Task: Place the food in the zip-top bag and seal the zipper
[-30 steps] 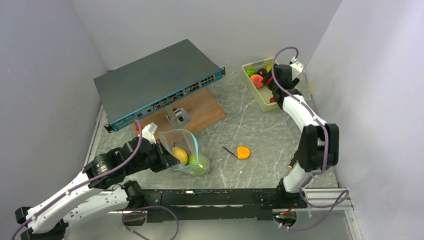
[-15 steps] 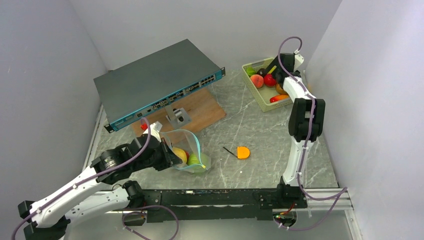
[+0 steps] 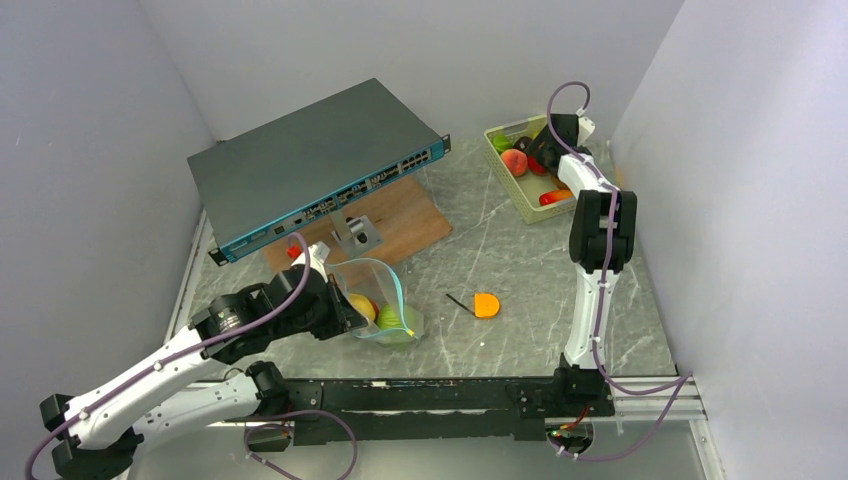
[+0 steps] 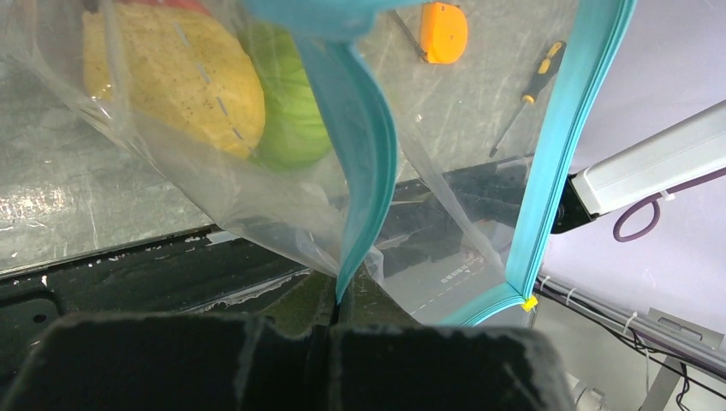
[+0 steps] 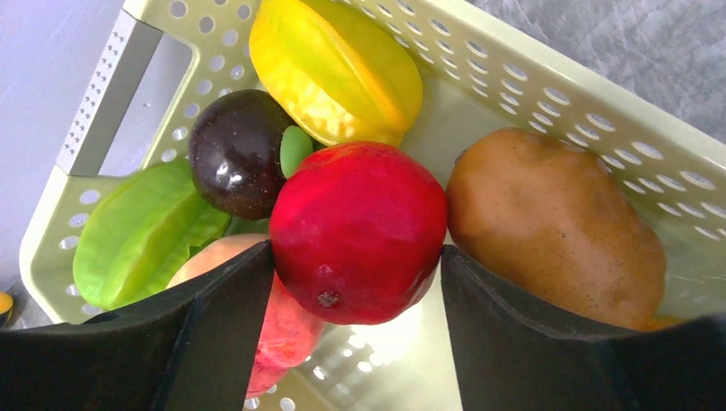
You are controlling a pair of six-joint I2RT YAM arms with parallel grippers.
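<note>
We clamp our right gripper [image 5: 355, 257] across the red apple [image 5: 360, 231] at its middle: hard, glossy, light, probably slippery. Our left gripper [image 4: 330, 342] pinches the limp bag [image 4: 214, 188] by its zipper [image 4: 368, 163].

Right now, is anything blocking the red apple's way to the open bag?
Nothing visible. The red apple sits in the right gripper; only a low orange piece and a screwdriver lie on the table toward the zip-top bag.
</note>
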